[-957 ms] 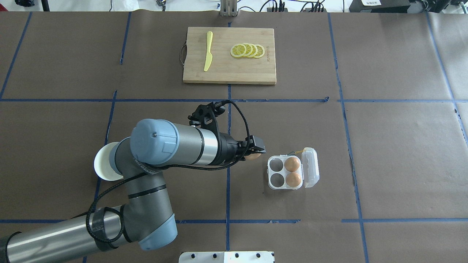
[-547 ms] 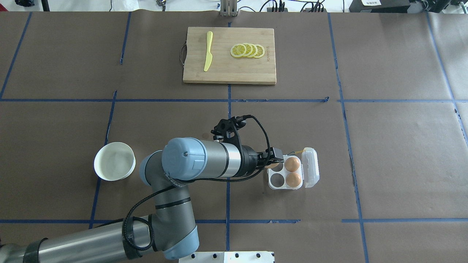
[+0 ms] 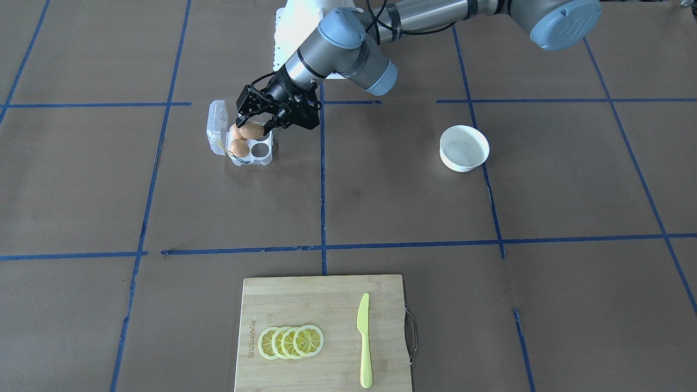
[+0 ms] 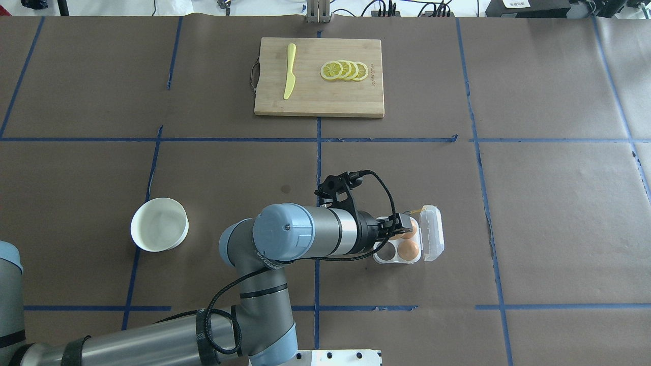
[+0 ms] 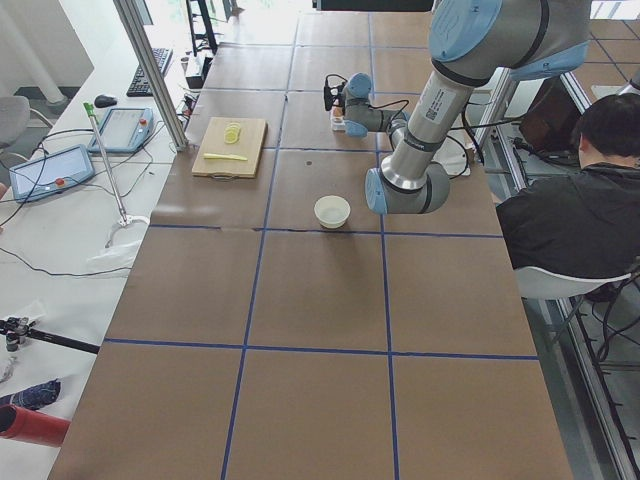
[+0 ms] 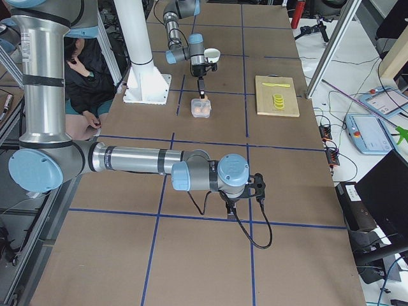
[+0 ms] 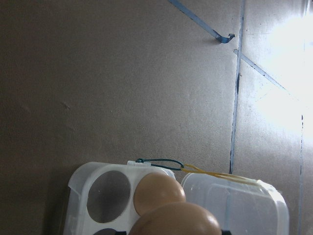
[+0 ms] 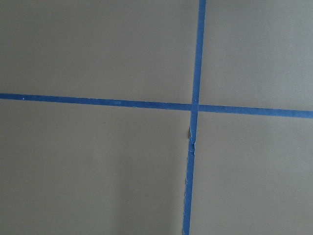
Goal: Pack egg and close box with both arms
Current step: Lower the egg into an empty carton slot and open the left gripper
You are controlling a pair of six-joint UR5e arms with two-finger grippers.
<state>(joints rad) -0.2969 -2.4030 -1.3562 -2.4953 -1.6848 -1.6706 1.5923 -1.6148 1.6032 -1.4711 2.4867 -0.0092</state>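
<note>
My left gripper (image 4: 399, 227) is shut on an orange-brown egg (image 3: 251, 130) and holds it just above the clear four-cell box (image 4: 377, 256). The box's lid (image 4: 432, 233) lies open to the right, with a yellow string (image 4: 416, 210) at its far corner. Two more eggs sit in the right-hand cells (image 4: 408, 249); the two left cells (image 4: 385, 250) are empty. The left wrist view shows the held egg (image 7: 176, 221) low in frame over the box (image 7: 80, 183). My right gripper (image 6: 244, 191) hangs over bare table far from the box; I cannot tell whether it is open or shut.
A round white bowl (image 4: 134, 227) stands left of the arm. A wooden cutting board (image 4: 319, 99) at the far middle carries a yellow knife (image 4: 289, 71) and lemon slices (image 4: 344, 70). Blue tape lines cross the brown table cover. A person (image 5: 590, 200) sits beside the table.
My left arm has moved right with the egg, from beside the box's left side to over its cells. The bowl, covered by the arm before, now shows.
</note>
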